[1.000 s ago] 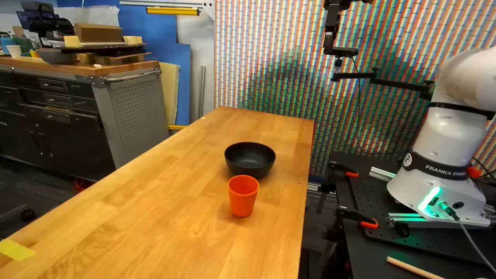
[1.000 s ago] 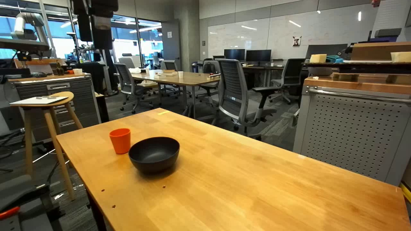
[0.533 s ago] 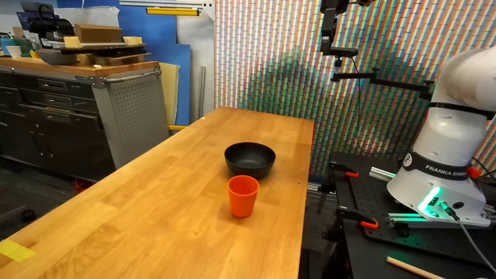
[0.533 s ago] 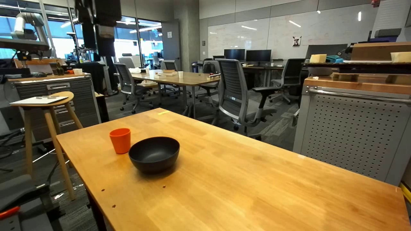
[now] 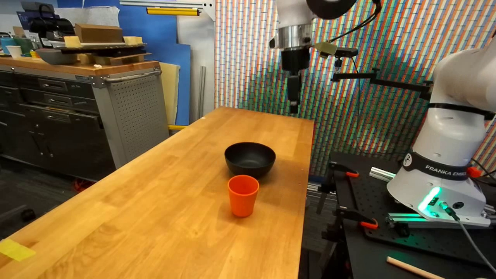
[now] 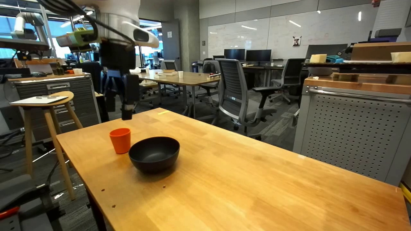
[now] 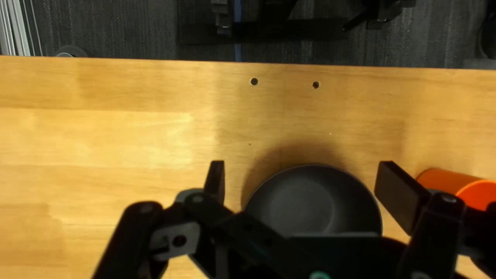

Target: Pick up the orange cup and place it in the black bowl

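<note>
Fingers (image 7: pixel 403 199) stand spread wide apart in the wrist view, where the gripper (image 7: pixel 304 186) comes in from the bottom edge. The orange cup (image 7: pixel 441 180) is outside the gap between them: it shows at the right border, past the finger on that side. That finger hides some of the cup, and the border cuts off more. Within the gap, lower down, sits the black bowl (image 7: pixel 302 201), partly covered by the gripper's body. The finger nearest the cup appears over the space between cup and bowl.

In both exterior views the cup stands upright on the wooden table (image 5: pixel 174 193), mouth upward, just beside the bowl and slightly overlapping its outline. In an exterior view the gripper (image 6: pixel 118 107) points downward, its two fingers separated, and the lower fingertip appears just above the cup's rim, clear of it. In an exterior view the gripper (image 5: pixel 294 106) hangs above the tabletop, up and to the right of the bowl in the picture and well apart from the cup. It is seen side-on there, so the spread cannot be read from that angle.
</note>
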### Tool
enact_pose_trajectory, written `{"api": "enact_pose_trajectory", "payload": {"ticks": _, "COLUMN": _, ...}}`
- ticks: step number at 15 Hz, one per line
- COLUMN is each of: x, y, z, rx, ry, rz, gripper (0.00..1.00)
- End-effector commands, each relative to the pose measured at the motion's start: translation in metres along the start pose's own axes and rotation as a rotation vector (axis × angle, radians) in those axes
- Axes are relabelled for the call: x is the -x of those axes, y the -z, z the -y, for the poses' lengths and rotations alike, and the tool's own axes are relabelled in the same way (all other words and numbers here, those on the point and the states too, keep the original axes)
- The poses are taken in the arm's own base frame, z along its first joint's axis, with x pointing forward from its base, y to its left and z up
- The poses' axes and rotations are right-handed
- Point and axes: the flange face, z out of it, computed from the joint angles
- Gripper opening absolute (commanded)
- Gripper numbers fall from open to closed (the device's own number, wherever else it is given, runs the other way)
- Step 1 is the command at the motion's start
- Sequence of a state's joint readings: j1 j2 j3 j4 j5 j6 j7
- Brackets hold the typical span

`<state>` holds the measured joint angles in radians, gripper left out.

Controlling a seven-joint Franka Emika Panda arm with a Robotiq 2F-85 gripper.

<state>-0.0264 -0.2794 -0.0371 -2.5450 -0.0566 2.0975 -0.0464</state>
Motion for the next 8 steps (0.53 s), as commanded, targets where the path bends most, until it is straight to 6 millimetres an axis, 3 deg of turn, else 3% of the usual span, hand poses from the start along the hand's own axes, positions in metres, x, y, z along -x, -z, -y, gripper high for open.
{"api": "enact_pose_trajectory", "payload": {"ticks": 1, "x": -0.039, "y": -0.052, "z": 0.051, "rx": 0.037, "ry": 0.054, "rz": 0.05, "gripper": 1.0}}
{"api": "enact_pose_trajectory", "payload": {"ticks": 5, "x": -0.057, "y": -0.093, "z": 0.1, "rx": 0.065, "ry": 0.12, "rz": 0.077, "gripper": 1.0}}
{"api": "enact_pose_trajectory", "payload": {"ticks": 8, "x": -0.068, "y": -0.104, "z": 0.138, "rx": 0.079, "ry": 0.181, "rz": 0.072, "gripper": 1.0}}
